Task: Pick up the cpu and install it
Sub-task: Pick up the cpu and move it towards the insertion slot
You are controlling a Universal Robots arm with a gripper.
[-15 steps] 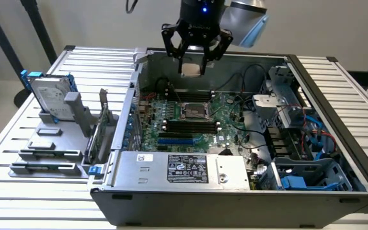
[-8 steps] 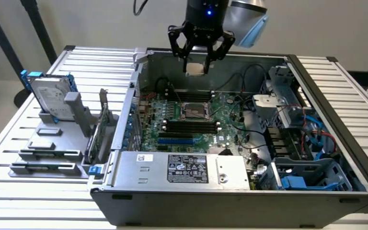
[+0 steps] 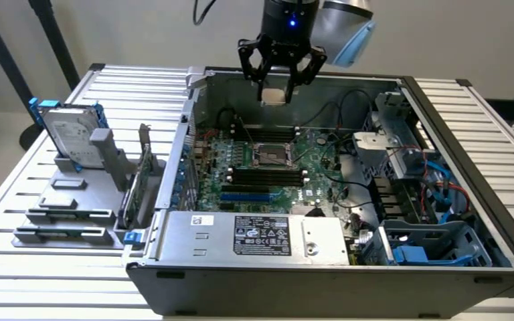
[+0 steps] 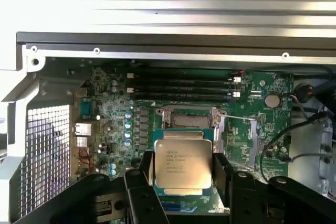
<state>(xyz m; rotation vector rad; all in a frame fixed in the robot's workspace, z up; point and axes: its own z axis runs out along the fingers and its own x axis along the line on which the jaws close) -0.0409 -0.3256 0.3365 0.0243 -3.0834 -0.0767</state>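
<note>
Pickup is done: the gripper (image 3: 276, 87) grasps the cpu (image 4: 182, 165) above the motherboard (image 3: 315, 175), not yet seated in the socket (image 3: 272, 155).

There is one gripper (image 3: 275, 94), with one cpu (image 4: 182, 163) between its two fingers (image 4: 137, 192). One open computer case (image 3: 328, 291) holds one motherboard (image 3: 315, 167) with one processor socket (image 3: 273, 155). In the exterior view there are two banks of black memory slots (image 3: 266, 176): one bank (image 3: 259, 132) at twelve o'clock of the socket, one at six o'clock. There is one blue expansion slot (image 3: 248, 197), one coin battery (image 4: 271, 99) and one power supply (image 3: 248, 235). One hard drive (image 3: 67, 137) stands at nine o'clock of the case.
</note>
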